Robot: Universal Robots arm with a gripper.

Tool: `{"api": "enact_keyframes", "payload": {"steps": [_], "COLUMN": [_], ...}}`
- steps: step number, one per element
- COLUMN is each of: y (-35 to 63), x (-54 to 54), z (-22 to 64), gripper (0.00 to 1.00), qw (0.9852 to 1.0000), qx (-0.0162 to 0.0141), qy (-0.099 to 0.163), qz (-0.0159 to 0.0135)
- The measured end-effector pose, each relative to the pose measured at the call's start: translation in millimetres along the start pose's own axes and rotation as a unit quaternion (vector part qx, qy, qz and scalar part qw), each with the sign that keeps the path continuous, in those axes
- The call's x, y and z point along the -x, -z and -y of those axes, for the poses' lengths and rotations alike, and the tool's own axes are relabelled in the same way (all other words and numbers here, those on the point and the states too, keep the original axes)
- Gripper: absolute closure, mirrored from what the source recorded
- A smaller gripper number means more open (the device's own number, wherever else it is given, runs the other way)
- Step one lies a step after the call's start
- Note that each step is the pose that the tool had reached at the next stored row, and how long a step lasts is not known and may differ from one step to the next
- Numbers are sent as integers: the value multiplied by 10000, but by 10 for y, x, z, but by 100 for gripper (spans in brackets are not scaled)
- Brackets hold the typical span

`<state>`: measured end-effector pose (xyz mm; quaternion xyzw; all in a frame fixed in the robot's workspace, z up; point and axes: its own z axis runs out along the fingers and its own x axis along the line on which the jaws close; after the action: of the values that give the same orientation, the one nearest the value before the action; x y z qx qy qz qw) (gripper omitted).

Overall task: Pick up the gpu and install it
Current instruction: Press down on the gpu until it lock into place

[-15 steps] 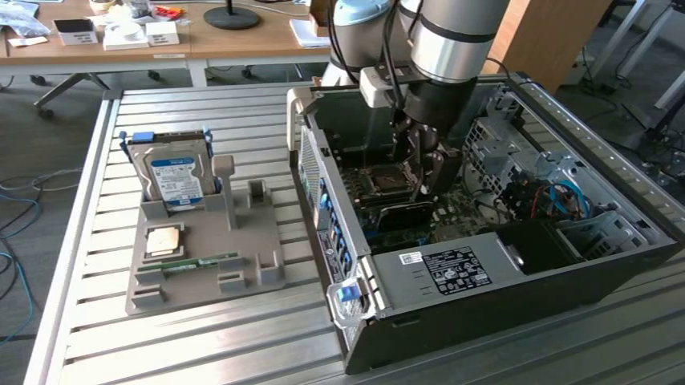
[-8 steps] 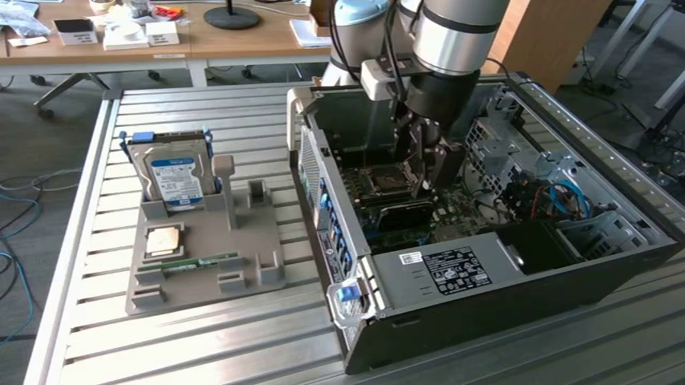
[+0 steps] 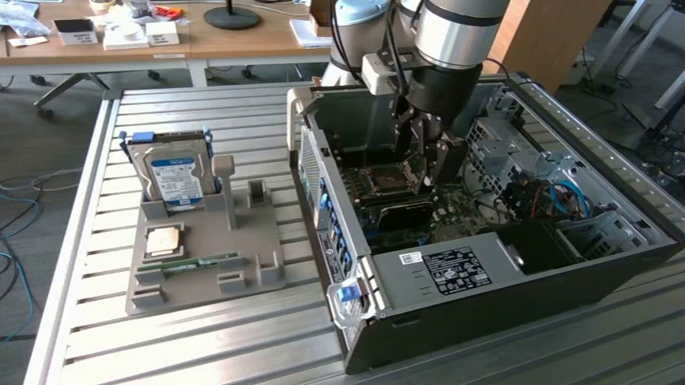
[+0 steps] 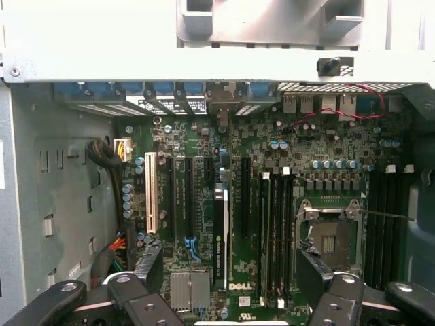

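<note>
The gripper's (image 4: 231, 285) fingers (image 4: 312, 272) run off the wrist view's edge. In the exterior view, the arm (image 3: 455, 48) hides part of the motherboard (image 3: 428, 210).

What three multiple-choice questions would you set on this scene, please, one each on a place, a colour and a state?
1. Where is the drive?
A. Inside the case
B. Standing in the grey holder, on the exterior view's left of the case
C. In the gripper

2. What colour is the drive's label?
A. Red
B. Green
C. Blue and white

3. What state is the gripper in?
A. Open, holding nothing
B. Shut on a RAM stick
C. Shut on a cable

Key:
1 B, the drive stands upright in the holder on the table, outside the case.
2 C, its face shows blue and white.
3 A, the jaws stand wide apart over the board and grip nothing, while the gpu stands in its slot.
</note>
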<state>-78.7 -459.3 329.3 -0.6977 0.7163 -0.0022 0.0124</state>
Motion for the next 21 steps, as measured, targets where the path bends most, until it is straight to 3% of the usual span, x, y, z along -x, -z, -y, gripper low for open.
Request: {"api": "enact_keyframes", "payload": {"steps": [12,21], "y": [0,0], "x": [0,0], "z": [0,0], "gripper": [15,50], "qw": [10000,10000], "qx": [0,0], "qy": [0,0], "qz": [0,0]}}
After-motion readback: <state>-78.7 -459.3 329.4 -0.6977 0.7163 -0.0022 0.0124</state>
